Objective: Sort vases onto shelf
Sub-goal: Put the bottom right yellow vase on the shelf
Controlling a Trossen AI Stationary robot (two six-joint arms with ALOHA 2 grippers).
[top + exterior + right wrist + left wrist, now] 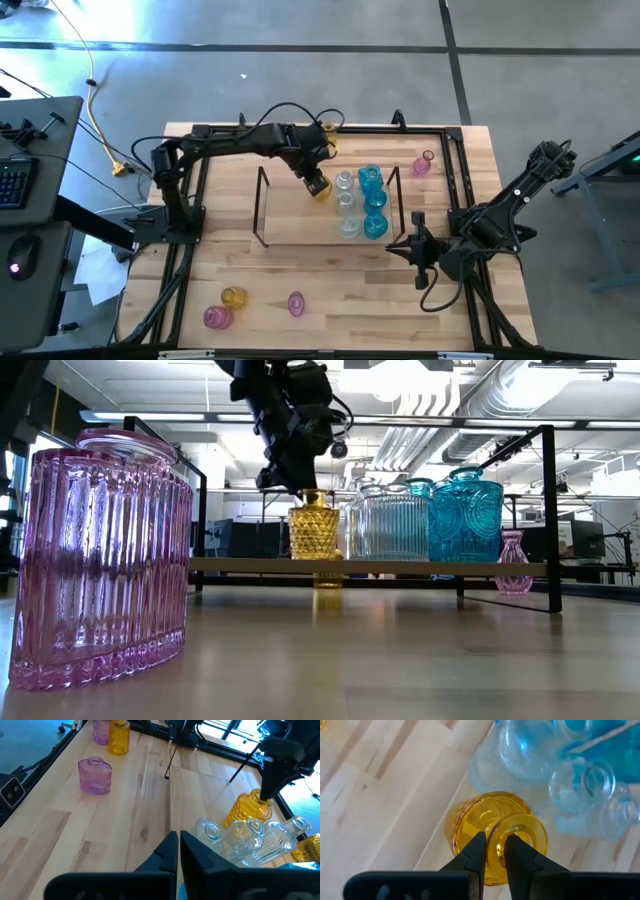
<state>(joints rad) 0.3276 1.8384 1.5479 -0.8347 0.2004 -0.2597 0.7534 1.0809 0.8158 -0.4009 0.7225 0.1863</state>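
From above, I see my left gripper [318, 186] over the light-wood shelf [290, 215], clamped on the rim of an amber textured glass vase [321, 190] just beside the clear ribbed vases [346, 203] and cyan-blue vases [373, 202] near the shelf's right end.

At table height, the amber vase [314, 528] stands upright on the shelf board [370, 567].

My left wrist shows fingers [476, 854] pinching its lip.

My right gripper [176, 851] hangs closed, empty, near the table's right edge.
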